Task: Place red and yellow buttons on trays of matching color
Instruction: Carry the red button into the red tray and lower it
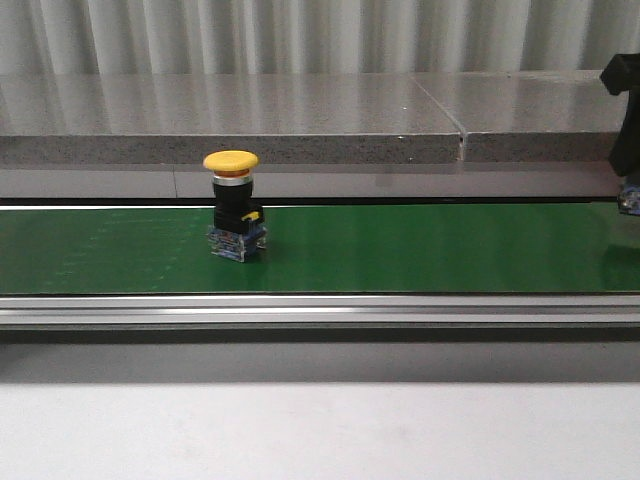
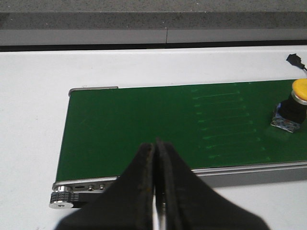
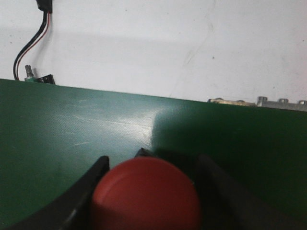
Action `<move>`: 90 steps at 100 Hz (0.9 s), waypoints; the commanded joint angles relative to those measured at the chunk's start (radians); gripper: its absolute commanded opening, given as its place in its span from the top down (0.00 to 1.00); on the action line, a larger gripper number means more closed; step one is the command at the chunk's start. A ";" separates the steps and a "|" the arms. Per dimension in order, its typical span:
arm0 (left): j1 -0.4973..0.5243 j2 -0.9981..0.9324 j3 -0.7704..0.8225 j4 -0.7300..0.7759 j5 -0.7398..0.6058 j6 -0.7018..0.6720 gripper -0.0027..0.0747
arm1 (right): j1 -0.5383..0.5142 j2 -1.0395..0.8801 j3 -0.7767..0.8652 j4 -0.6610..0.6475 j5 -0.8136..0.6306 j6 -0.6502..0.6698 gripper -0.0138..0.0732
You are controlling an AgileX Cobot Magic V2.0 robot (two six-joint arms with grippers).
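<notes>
A yellow button with a black body and blue base stands upright on the green conveyor belt, left of centre; the left wrist view also catches this yellow button near the belt's far end. My left gripper is shut and empty, hovering over the belt's near edge, well away from it. My right gripper holds the red button between its fingers, over the belt. At the front view's right edge I see only the right arm and the red button's blue base. The trays are out of view.
The belt sits in a metal frame on a white table. A grey stone ledge runs behind it. A roller marks the belt's end. Red and black wires lie on the table by the other end.
</notes>
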 commanded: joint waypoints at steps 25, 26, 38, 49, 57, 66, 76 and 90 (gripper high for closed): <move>-0.009 0.000 -0.024 -0.028 -0.071 0.000 0.99 | -0.183 -0.036 -0.198 0.013 0.073 0.027 0.69; -0.009 0.000 -0.024 -0.028 -0.071 0.000 0.99 | -0.189 -0.036 -0.201 0.013 0.073 0.029 0.69; -0.009 0.000 -0.024 -0.028 -0.071 0.000 0.99 | -0.277 -0.034 -0.242 0.013 0.060 0.039 0.69; -0.009 0.000 -0.024 -0.028 -0.071 0.000 0.99 | -0.351 -0.032 -0.272 0.013 0.015 0.060 0.69; -0.009 0.000 -0.024 -0.028 -0.071 0.000 0.99 | -0.398 -0.031 -0.285 0.013 -0.036 0.072 0.69; -0.009 0.000 -0.024 -0.028 -0.071 0.000 0.99 | -0.446 -0.023 -0.306 0.013 -0.078 0.073 0.69; -0.009 0.000 -0.024 -0.028 -0.071 0.000 0.99 | -0.488 0.011 -0.362 0.013 -0.067 0.073 0.69; -0.009 0.000 -0.024 -0.028 -0.071 0.000 0.99 | -0.509 0.101 -0.462 0.013 -0.028 0.073 0.69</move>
